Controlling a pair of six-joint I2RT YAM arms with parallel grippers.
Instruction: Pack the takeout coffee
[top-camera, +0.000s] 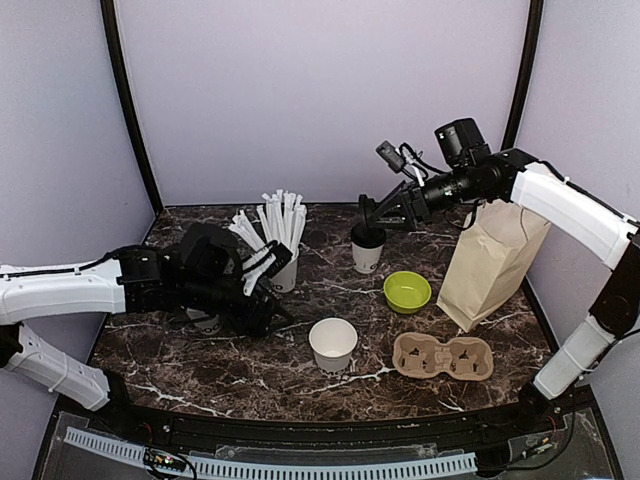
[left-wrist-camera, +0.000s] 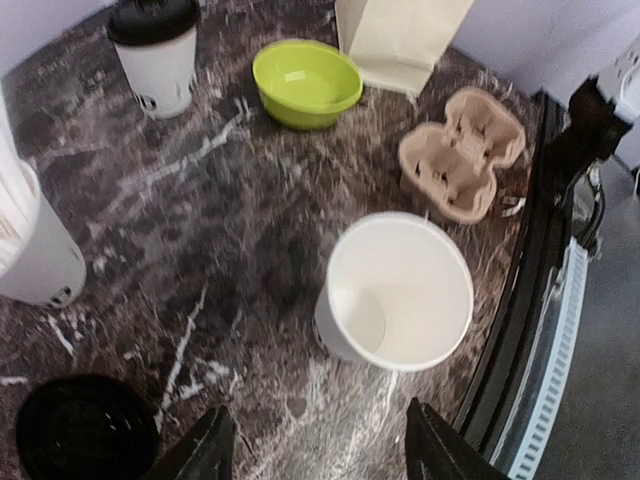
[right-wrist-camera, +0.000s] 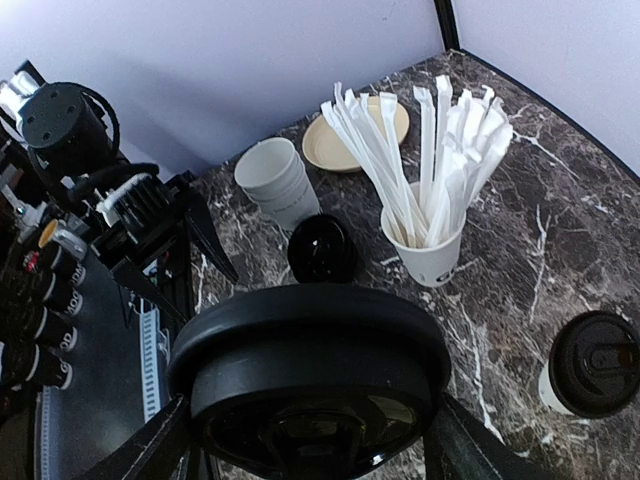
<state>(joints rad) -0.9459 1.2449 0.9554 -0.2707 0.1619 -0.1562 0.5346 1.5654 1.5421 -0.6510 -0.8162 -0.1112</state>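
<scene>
A takeout coffee, a white cup with a black lid, stands at the back middle; it also shows in the left wrist view and the right wrist view. My right gripper hovers well above the table, shut on a loose black lid. A lidless white cup stands in the front middle, empty inside. My left gripper is open and empty, well above the table just left of that cup, which lies ahead of its fingers. A cardboard cup carrier lies empty at the front right.
A brown paper bag stands at the right. A green bowl sits between the bag and the lidded cup. A cup of white straws stands beside my left arm. Stacked lidless cups, a tan plate and black lids sit left.
</scene>
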